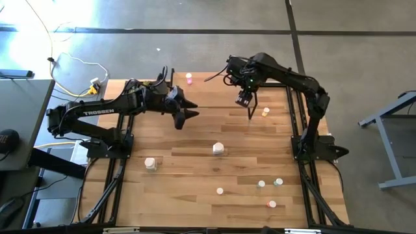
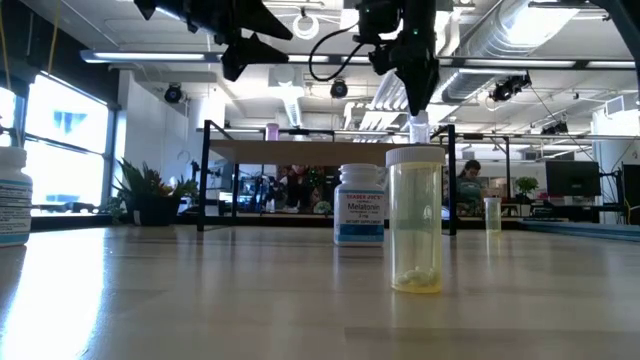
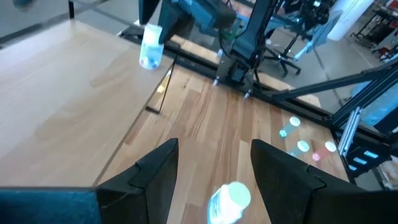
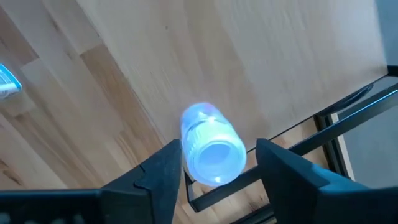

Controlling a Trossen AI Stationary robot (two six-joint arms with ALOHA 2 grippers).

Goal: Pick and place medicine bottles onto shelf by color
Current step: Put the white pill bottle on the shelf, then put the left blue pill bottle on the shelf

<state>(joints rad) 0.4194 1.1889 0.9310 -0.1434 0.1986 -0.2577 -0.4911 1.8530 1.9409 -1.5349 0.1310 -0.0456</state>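
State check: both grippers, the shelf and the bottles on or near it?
left gripper: open, empty, above the table
right gripper: open, fingers flank the clear bottle
clear bottle: upright on the shelf, capped, not clamped
shelf: standing, holds two bottles
pink bottle: upright on the shelf
white bottle: upright on the table
yellowish bottle: upright on the table, capped

Two dark arms, one shelf (image 1: 214, 97), one wooden table (image 1: 195, 188). On the shelf: two small bottles, one pink (image 1: 189, 78), one clear (image 1: 265, 112). On the table: two larger white bottles (image 1: 218, 149), five tiny ones (image 1: 261, 184).
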